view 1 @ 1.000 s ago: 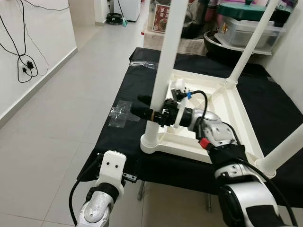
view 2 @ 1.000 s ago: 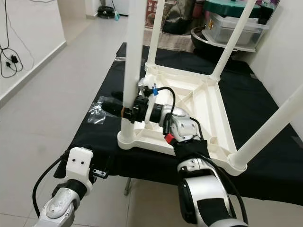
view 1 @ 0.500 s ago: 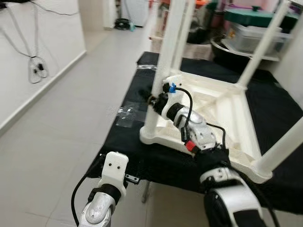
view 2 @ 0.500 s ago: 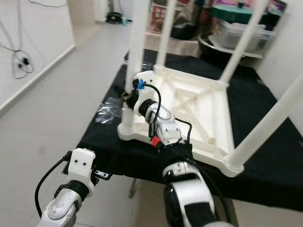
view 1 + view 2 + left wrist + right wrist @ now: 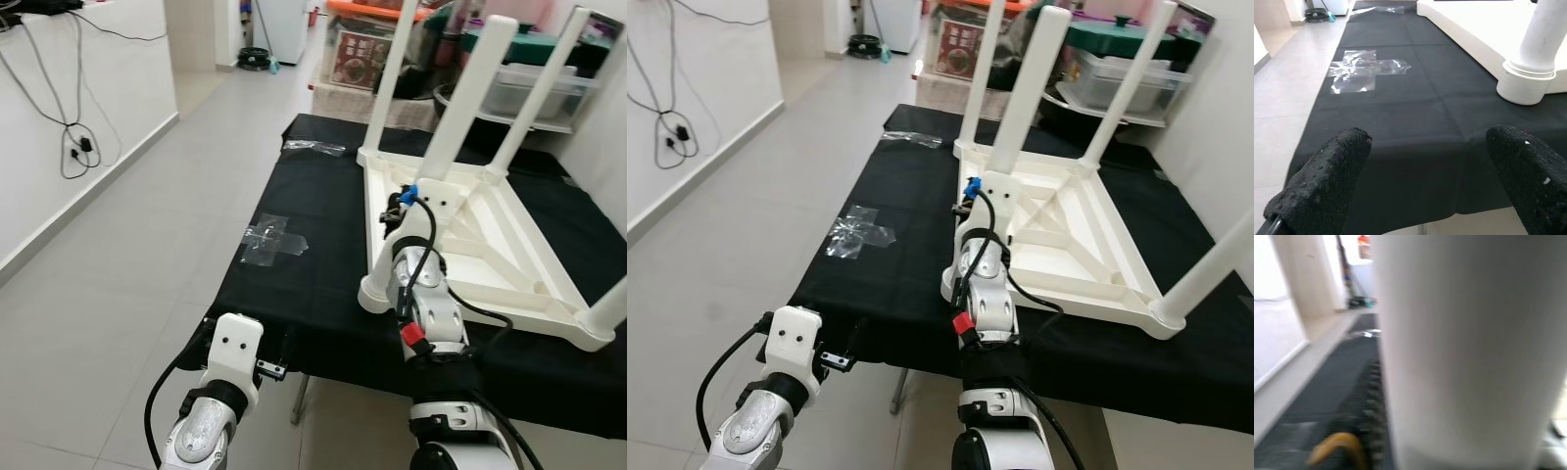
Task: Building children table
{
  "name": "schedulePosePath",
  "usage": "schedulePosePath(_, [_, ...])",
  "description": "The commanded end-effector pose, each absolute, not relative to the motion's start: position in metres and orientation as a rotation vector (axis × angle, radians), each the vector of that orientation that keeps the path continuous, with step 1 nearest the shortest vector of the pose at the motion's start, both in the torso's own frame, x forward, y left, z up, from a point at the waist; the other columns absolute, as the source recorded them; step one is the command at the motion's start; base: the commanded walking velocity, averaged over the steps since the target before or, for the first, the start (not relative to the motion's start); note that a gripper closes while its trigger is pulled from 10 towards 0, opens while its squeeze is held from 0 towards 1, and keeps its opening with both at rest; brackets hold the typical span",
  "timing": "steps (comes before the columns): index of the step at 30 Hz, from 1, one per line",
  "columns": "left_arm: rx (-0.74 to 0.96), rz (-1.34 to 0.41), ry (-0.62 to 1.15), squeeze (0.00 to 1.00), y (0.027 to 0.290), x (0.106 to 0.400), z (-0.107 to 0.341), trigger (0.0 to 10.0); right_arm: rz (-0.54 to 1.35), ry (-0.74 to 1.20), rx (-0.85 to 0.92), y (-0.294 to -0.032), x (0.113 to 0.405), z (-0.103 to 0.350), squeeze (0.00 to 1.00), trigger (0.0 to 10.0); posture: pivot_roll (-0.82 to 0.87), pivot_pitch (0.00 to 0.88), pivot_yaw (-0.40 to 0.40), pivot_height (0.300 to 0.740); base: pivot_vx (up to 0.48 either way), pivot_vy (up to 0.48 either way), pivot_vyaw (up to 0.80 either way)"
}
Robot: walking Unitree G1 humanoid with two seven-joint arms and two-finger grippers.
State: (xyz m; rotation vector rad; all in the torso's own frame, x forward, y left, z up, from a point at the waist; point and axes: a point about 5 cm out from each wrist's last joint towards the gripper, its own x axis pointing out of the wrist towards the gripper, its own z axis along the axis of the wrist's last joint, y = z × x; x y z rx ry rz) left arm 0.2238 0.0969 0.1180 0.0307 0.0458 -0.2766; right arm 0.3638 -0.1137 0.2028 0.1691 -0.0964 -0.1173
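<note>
The white children's table (image 5: 490, 245) lies upside down on the black cloth (image 5: 313, 211), legs up. The right gripper (image 5: 400, 208) reaches its near-left leg (image 5: 441, 147); its grip is hidden. The left gripper (image 5: 1425, 181) hangs wide open. Clear plastic wrap (image 5: 272, 237) lies left; storage bins (image 5: 529, 73) beyond, perhaps labelled, unreadable.

right end effector (image 5: 400, 211) hidden behind its wrist, table leg (image 5: 1459, 347) blurred

head eyes: look forward and down, sharing the white table (image 5: 470, 235)
left wrist: low, near edge
right wrist: against leg (image 5: 1459, 347)
</note>
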Motion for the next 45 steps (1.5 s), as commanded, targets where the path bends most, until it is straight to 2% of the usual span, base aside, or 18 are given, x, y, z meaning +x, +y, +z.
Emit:
schedulePosePath(1, [0.030,-0.280,0.076,0.00,0.096,0.223,0.113,10.0,-0.061,-0.092,0.223,-0.099,0.358,0.199,1.00,10.0,0.11,0.034,-0.133,0.740,0.000,0.000,0.00])
schedulePosePath(2, [0.030,-0.280,0.076,0.00,0.096,0.223,0.113,10.0,-0.061,-0.092,0.223,-0.099,0.358,0.199,1.00,10.0,0.11,0.034,-0.133,0.740,0.000,0.000,0.00])
schedulePosePath(3, [0.029,-0.280,0.076,0.00,0.096,0.223,0.113,10.0,-0.059,-0.118,0.200,-0.108,0.360,0.202,0.00,10.0,0.11,0.034,-0.133,0.740,0.000,0.000,0.00])
schedulePosePath(5, [0.029,-0.280,0.076,0.00,0.096,0.223,0.112,10.0,-0.063,-0.134,0.182,-0.115,0.362,0.204,0.00,10.0,0.11,0.033,-0.131,0.740,0.000,0.000,0.00])
schedulePosePath(9, [0.029,-0.281,0.076,0.00,0.096,0.223,0.112,10.0,0.121,-0.154,0.203,-0.124,0.369,0.208,0.00,10.0,0.11,0.032,-0.129,0.740,0.000,0.000,0.00])
schedulePosePath(11, [0.029,-0.283,0.076,0.00,0.096,0.223,0.112,10.0,0.396,-0.116,0.245,-0.129,0.373,0.207,0.00,10.0,0.11,0.032,-0.129,0.740,0.000,0.000,0.00])
schedulePosePath(12, [0.029,-0.283,0.076,0.00,0.096,0.223,0.112,10.0,0.396,-0.116,0.245,-0.129,0.373,0.207,0.00,10.0,0.11,0.032,-0.129,0.740,0.000,0.000,0.00])
schedulePosePath(14, [0.029,-0.283,0.076,0.00,0.097,0.224,0.112,10.0,0.695,-0.096,0.288,-0.129,0.369,0.212,0.00,10.0,0.11,0.032,-0.132,0.740,0.000,0.000,0.00])
schedulePosePath(17, [0.029,-0.282,0.076,0.00,0.097,0.224,0.112,10.0,0.780,-0.096,0.287,-0.128,0.366,0.214,0.00,10.0,0.11,0.032,-0.132,0.740,0.000,0.000,0.00])
schedulePosePath(19, [0.030,-0.281,0.074,0.00,0.097,0.225,0.113,10.0,1.079,-0.069,0.224,-0.118,0.353,0.215,0.00,10.0,0.12,0.041,-0.131,0.740,0.000,0.000,0.00])
schedulePosePath(21, [0.032,-0.279,0.074,0.00,0.097,0.225,0.113,10.0,1.183,-0.050,0.197,-0.110,0.350,0.214,0.00,10.0,0.12,0.045,-0.134,0.740,0.000,0.000,0.00])
schedulePosePath(30, [0.029,-0.276,0.072,0.00,0.097,0.225,0.114,10.0,1.310,-0.050,0.106,-0.082,0.360,0.217,0.00,10.0,0.12,0.057,-0.136,0.740,0.000,0.000,0.00])
schedulePosePath(31, [0.029,-0.276,0.071,0.00,0.097,0.225,0.114,10.0,1.317,-0.068,0.145,-0.078,0.360,0.222,0.00,0.0,0.12,0.059,-0.137,0.740,0.000,0.000,0.00])
schedulePosePath(37, [0.027,-0.273,0.072,0.00,0.096,0.225,0.114,10.0,1.261,-0.114,0.160,-0.075,0.362,0.227,0.00,0.0,0.12,0.059,-0.136,0.740,0.000,0.000,0.00])
schedulePosePath(40, [0.025,-0.274,0.074,0.00,0.096,0.225,0.114,10.0,0.979,-0.111,0.155,-0.082,0.375,0.226,0.00,0.0,0.11,0.057,-0.134,0.740,0.000,0.000,0.00])
schedulePosePath(42, [0.024,-0.275,0.074,0.00,0.096,0.225,0.114,10.0,0.893,-0.102,0.156,-0.084,0.379,0.225,0.00,0.0,0.11,0.057,-0.134,0.740,0.000,0.000,0.00])
schedulePosePath(44, [0.023,-0.278,0.076,0.00,0.097,0.226,0.114,10.0,0.495,-0.061,0.104,-0.099,0.388,0.214,0.00,0.0,0.10,0.059,-0.127,0.740,0.000,0.000,0.00])
schedulePosePath(45, [0.023,-0.278,0.076,0.00,0.097,0.226,0.114,10.0,0.495,-0.061,0.104,-0.099,0.388,0.214,0.00,0.0,0.10,0.059,-0.127,0.740,0.000,0.000,0.00])
